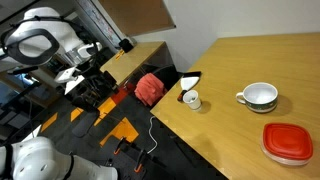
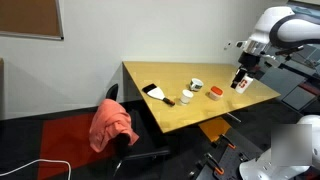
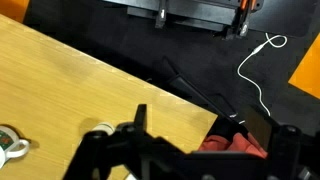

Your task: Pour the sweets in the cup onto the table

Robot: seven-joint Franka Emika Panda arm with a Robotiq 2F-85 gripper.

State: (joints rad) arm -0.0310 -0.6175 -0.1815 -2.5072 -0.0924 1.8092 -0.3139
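The small white cup [image 1: 191, 99] stands upright on the light-brown table [image 1: 250, 60] near its edge, next to a black and white object [image 1: 188, 80]. In the wrist view a white thing that looks like the cup [image 3: 100, 130] shows partly behind my gripper's frame. The sweets are not visible. My gripper [image 2: 240, 80] hangs in the air away from the cup, off to the side of the table [image 2: 170, 115]. It also shows in an exterior view [image 1: 75, 80]. In the wrist view its fingers [image 3: 212, 125] stand wide apart, open and empty.
A wider white green-rimmed cup [image 1: 260, 96] and a red lid-like dish [image 1: 288, 142] sit further along the table. The green-rimmed cup also shows in the wrist view [image 3: 8, 148]. A chair with a red cloth [image 1: 149, 88] stands by the table's edge. Cables lie on the dark floor [image 3: 255, 70].
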